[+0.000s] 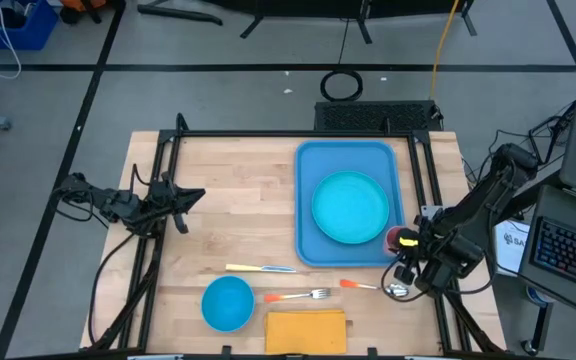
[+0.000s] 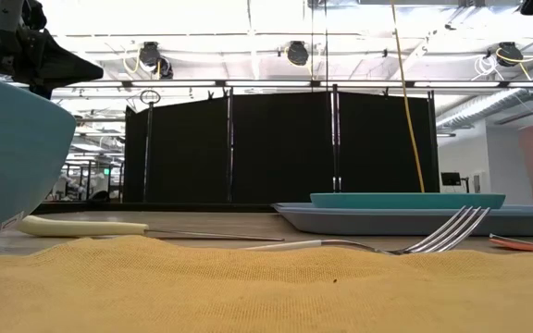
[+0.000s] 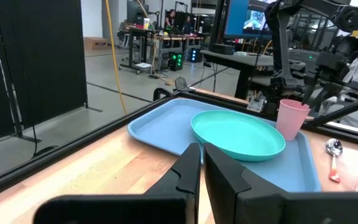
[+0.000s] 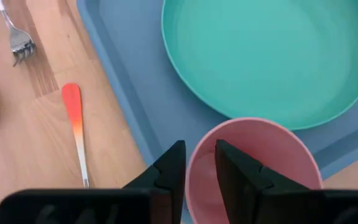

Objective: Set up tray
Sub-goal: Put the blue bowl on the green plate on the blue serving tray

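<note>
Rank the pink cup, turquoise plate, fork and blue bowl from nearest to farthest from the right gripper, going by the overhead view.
1. Pink cup, at the right gripper, on the tray's corner.
2. Turquoise plate, mid-tray.
3. Fork, table front.
4. Blue bowl, front left.

An overhead camera looks straight down on the whole table (image 1: 218, 200). A second sits at tabletop level, close behind a napkin (image 2: 248, 287), facing the room. The left wrist camera looks across at the tray (image 3: 160, 124) and plate (image 3: 238, 134); the right wrist's looks down on both, close.
</note>
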Available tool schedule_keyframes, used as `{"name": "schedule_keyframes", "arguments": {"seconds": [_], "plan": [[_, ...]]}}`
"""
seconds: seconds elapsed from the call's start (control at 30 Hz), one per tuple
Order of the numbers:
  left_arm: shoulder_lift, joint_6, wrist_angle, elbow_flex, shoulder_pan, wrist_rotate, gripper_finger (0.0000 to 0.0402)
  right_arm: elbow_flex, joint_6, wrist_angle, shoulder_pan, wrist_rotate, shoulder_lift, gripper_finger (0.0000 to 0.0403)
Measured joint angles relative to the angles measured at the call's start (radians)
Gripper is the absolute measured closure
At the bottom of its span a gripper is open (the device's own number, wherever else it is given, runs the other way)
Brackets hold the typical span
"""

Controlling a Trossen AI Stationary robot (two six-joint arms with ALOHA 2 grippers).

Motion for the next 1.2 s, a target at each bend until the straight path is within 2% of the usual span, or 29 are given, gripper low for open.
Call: {"name": "schedule_keyframes", "arguments": {"seconds": [0.5, 0.7, 0.87, 1.03, 1.1, 1.2], "plan": [[0.0, -0.005, 0.0, 0.0, 0.0, 0.0, 0.0378, 0.0, -0.121, 0.015, -0.017, 0.171, -0.076, 0.0328], [0.0, -0.005, 0.0, 0.0, 0.0, 0.0, 0.0378, 0.0, -0.285, 0.117, -0.07, 0.294, -0.09, 0.0328], [0.0, -0.013, 0.0, 0.0, 0.0, -0.001, 0.0378, 0.0, -0.573, 0.366, -0.132, 0.361, -0.089, 0.0328], [0.0, -0.023, 0.022, 0.0, 0.0, -0.002, 0.0378, -0.019, -0.933, 0.738, -0.186, 0.328, -0.089, 0.0328], [0.0, -0.023, 0.035, 0.0, 0.0, -0.002, 0.0378, -0.054, -1.067, 0.913, -0.205, 0.272, -0.089, 0.0328], [0.0, -0.022, 0.065, 0.0, 0.0, -0.003, 0.0378, -0.112, -1.199, 1.134, -0.245, 0.109, -0.088, 0.0328]]}}
